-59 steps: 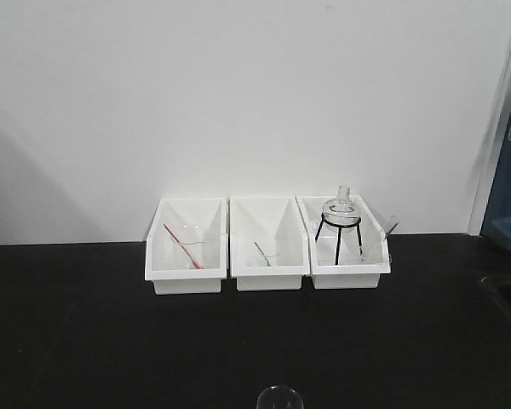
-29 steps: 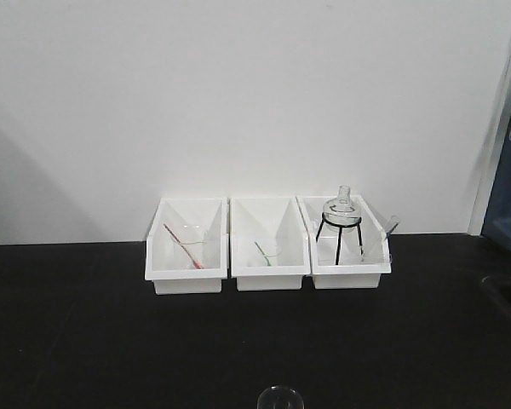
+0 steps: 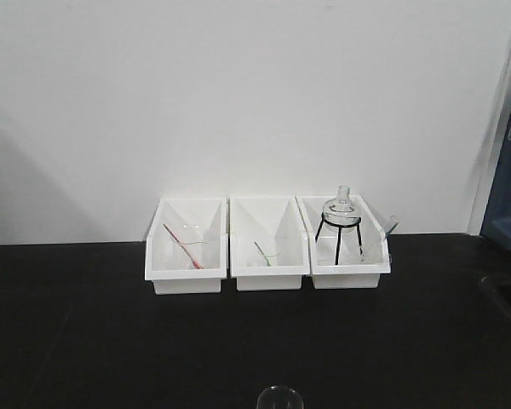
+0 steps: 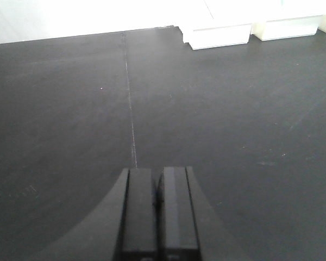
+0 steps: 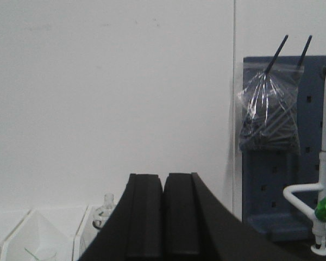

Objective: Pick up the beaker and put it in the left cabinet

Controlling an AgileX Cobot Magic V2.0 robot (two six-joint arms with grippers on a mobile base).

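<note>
Beaker [image 3: 279, 397]: you only get its clear glass rim, cut off by the near edge of the front view, about centre. It sits on the black worktop [image 3: 94, 332], well apart from everything else.

Left gripper [image 4: 158, 182]: jaws pressed together with nothing between them, low over bare worktop. A thin seam in the surface runs away from it toward the far side.

Right gripper [image 5: 163, 185]: jaws pressed together and empty, raised and aimed at the white wall [image 5: 98, 81].

At the far side of the worktop, three white bins stand in a row against the wall, just beside each other:
- The left bin [image 3: 186, 274] holds a leaning red rod [image 3: 182, 247].
- The middle bin [image 3: 269, 271] holds a short green-tinted stick [image 3: 261, 252].
- The right bin [image 3: 349, 271] holds a round glass flask [image 3: 341, 206] on a black wire tripod [image 3: 337, 239].

At the far right you have a blue pegboard [image 5: 271, 190]. A clear bag [image 5: 269, 117] of dark items hangs on it. A white tap [image 5: 323, 179] with a green knob stands in front of it.
</note>
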